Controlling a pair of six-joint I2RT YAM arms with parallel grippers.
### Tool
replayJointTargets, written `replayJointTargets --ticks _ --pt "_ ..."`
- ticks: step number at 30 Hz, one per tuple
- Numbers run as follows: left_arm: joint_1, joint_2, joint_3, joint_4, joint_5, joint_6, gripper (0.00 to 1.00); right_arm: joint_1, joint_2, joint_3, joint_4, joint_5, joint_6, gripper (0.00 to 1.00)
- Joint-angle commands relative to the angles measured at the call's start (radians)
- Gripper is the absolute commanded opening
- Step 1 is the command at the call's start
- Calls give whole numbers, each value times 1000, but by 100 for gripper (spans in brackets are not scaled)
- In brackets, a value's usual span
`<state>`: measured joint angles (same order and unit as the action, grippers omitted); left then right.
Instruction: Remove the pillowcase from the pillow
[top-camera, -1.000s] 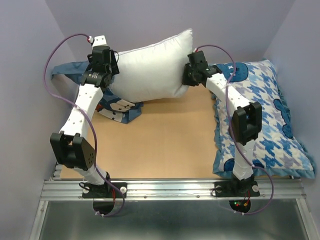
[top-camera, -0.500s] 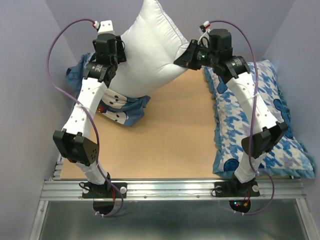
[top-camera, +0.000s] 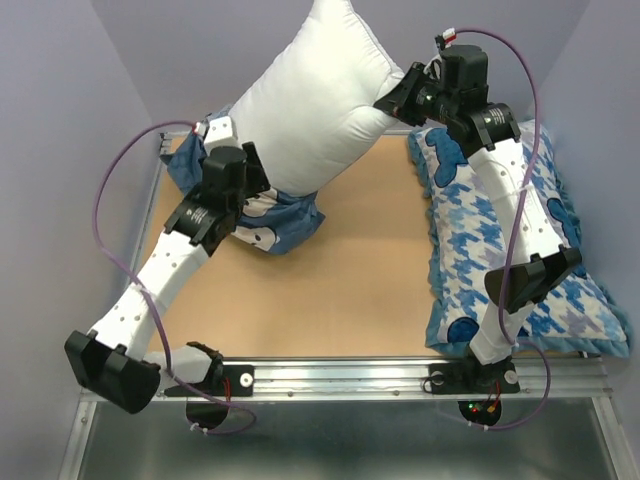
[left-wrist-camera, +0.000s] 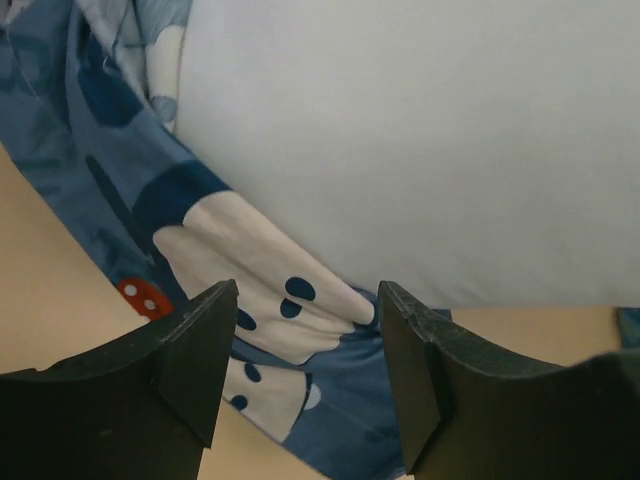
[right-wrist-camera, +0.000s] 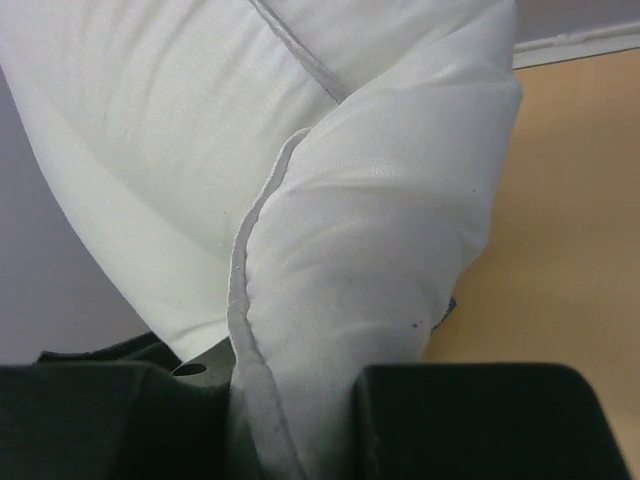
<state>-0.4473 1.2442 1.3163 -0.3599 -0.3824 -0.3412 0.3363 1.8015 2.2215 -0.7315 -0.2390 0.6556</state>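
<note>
The right claw (top-camera: 395, 100) is clenched on a seamed corner of the pillow (top-camera: 320, 110), which is plump, plain white, hoisted high and sloping down toward the left claw (left-wrist-camera: 305, 310). The right wrist view shows what the top view hides: the piped seam is folded between the dark fingers (right-wrist-camera: 120, 410). The left claw is released and grips nothing. Straight ahead of it lies the pillowcase (left-wrist-camera: 100, 170), soft dark blue with cream mouse faces and a red spot, bunched on the tan table (left-wrist-camera: 50, 290). The pillow's low end meets that heap; whether it's inside, I can't tell. From above, a houndstooth pillow (top-camera: 540, 270) lies under the right arm.
</note>
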Motion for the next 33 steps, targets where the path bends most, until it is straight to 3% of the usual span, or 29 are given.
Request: replayJointTargets --ticks 1,3,5,11,16,17,24,26,29,31,32,33 --pt "-71 -103 -271 136 -102 -231 69 21 -40 -25 96 76 -27 1" --pt "-106 -111 -337 171 -188 -283 70 27 -48 -33 96 81 -39 0" --pt "-116 -108 -414 298 -165 -288 70 41 -51 -46 96 89 -50 1" --pt "-139 13 -388 354 -186 -338 74 56 -76 -89 96 95 -68 1" --pt "-140 -18 -442 525 -167 -346 81 87 -103 -126 98 118 -89 1" --pt "-142 -43 -478 561 -155 -340 99 87 -116 -137 98 121 -94 0" --pt "-137 112 -382 558 -181 -321 97 92 -148 -148 98 113 -100 1" --pt "-137 158 -344 489 -179 -346 84 93 -154 -135 95 125 -108 0" --pt "-136 153 -377 457 -213 -398 53 92 -153 -97 80 158 -122 0" --pt "-128 141 -397 429 -230 -412 42 90 -139 -53 58 170 -134 1" --pt "-114 133 -405 408 -251 -429 21 90 -117 4 34 188 -146 1" --pt "-105 130 -408 391 -260 -435 11 90 -108 30 21 201 -151 1"
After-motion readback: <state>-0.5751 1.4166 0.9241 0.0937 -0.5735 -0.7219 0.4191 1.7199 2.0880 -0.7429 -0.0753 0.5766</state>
